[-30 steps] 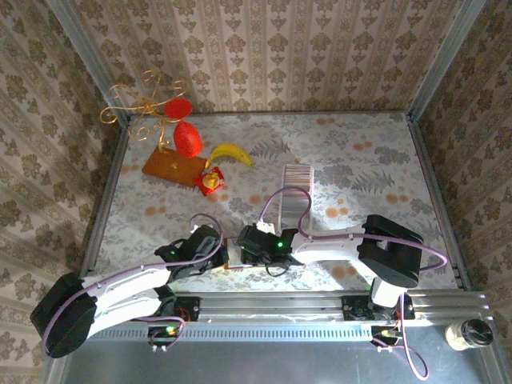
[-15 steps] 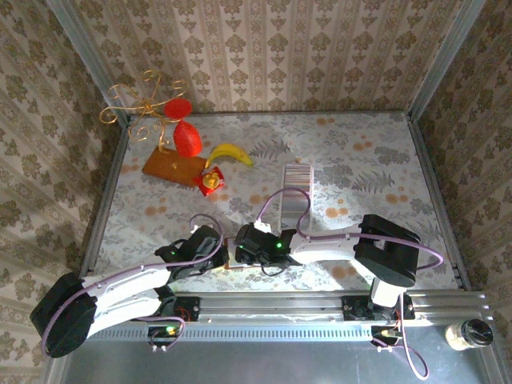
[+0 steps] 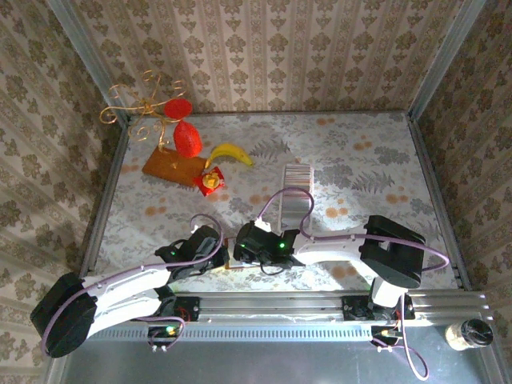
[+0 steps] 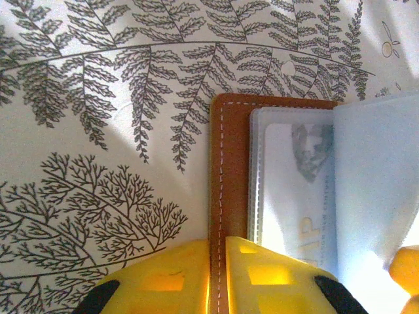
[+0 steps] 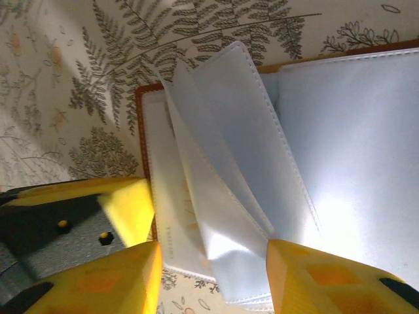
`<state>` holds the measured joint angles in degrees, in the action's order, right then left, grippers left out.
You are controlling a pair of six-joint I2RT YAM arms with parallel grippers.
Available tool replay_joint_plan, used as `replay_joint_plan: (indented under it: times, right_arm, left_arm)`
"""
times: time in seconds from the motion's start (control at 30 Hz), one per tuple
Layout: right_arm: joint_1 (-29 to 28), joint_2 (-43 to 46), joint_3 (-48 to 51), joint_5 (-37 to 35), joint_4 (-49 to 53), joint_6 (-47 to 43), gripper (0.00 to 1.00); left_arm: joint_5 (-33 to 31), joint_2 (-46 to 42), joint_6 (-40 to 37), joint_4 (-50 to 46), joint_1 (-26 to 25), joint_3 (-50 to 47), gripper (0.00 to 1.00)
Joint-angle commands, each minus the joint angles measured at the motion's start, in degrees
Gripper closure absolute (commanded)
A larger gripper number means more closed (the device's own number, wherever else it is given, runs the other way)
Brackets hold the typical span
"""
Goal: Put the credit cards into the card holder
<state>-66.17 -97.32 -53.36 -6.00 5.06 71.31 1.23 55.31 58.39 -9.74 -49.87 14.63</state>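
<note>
The card holder, brown leather with pale blue-grey sleeves, lies open near the table's front edge between both grippers. In the left wrist view my left gripper is shut on the card holder's stitched brown edge, and a pale card sits inside a sleeve. In the right wrist view my right gripper is open, its fingers astride the fanned clear sleeves. The credit cards lie in a striped silver-grey strip beyond the grippers, partly under the right arm's cable.
At the back left are an orange-brown board, a red ornament on a gold wire stand, a banana and a small red square. Patterned walls close in three sides. A jar stands off the table, front right.
The right gripper has edged slightly left over the open card holder. The left gripper has kept its hold on the leather edge.
</note>
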Motion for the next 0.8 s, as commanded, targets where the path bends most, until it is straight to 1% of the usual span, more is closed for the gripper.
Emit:
replay_joint_plan:
  times: [0.0,0.17,0.53,0.77]
  right_arm:
    - [-0.36,1.43,0.89,-1.51,-1.33,1.5,0.54]
    - [-0.32,0.05,1.27,-0.34,-4.64,2.39,0.54]
    - [-0.36,0.13,1.2,-0.29,-5.76,2.17,0.54]
    - [-0.36,-1.88,1.25,0.62,-9.41,3.13,0.54]
  left_arm:
    - [5.62,1.22,1.37,-3.25,-1.73,-2.94,0.85]
    - [5.79,1.12,1.55,-3.15,-1.8,-2.94,0.85]
    - [5.88,0.38,1.67,-3.5,-1.86,-2.94,0.86]
    - [5.49,-4.03,1.81,-5.37,-1.87,-3.56,0.86]
